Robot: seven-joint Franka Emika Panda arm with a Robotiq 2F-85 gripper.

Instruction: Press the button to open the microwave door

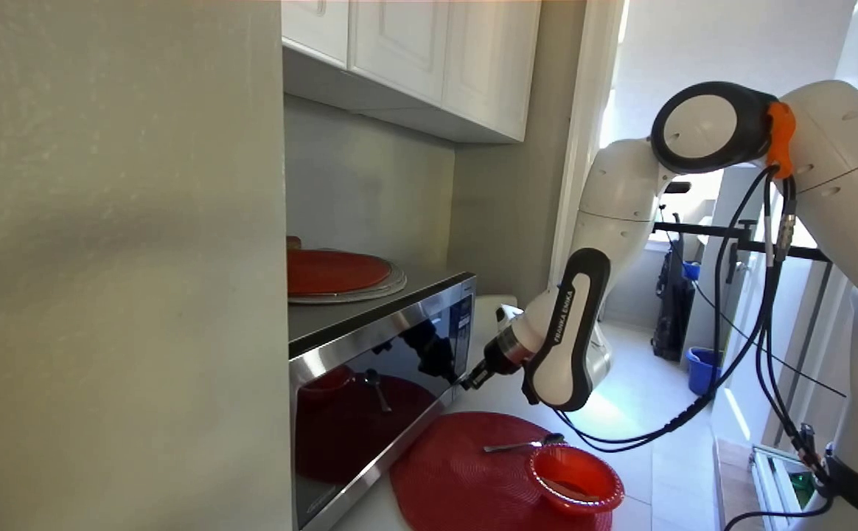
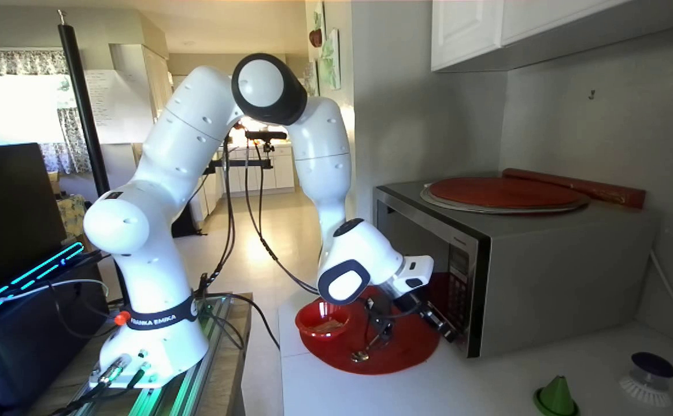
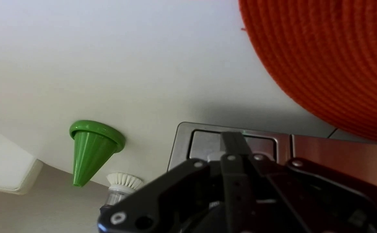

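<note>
The boxy silver microwave (image 2: 562,283) stands on the white counter. Its dark glossy door (image 1: 381,435) is shut in its steel frame and reflects the red mat and the arm; part of the door (image 2: 409,231) also shows in an exterior view. In the wrist view a silver rectangular button (image 3: 204,142) with a dark outline sits at the panel's bottom corner. My gripper (image 3: 235,137) is shut and empty, its fingertips together over the button's middle. In both exterior views the gripper (image 1: 467,383) (image 2: 451,334) is at the panel's lower corner. I cannot tell whether the fingertips touch the button.
A red round mat (image 1: 466,464) lies before the microwave, with a red bowl (image 1: 576,479) and a spoon (image 1: 517,445). A green cone (image 2: 557,396) and a brush (image 2: 649,378) stand beside the microwave. Red round mats (image 2: 504,193) lie on top of it.
</note>
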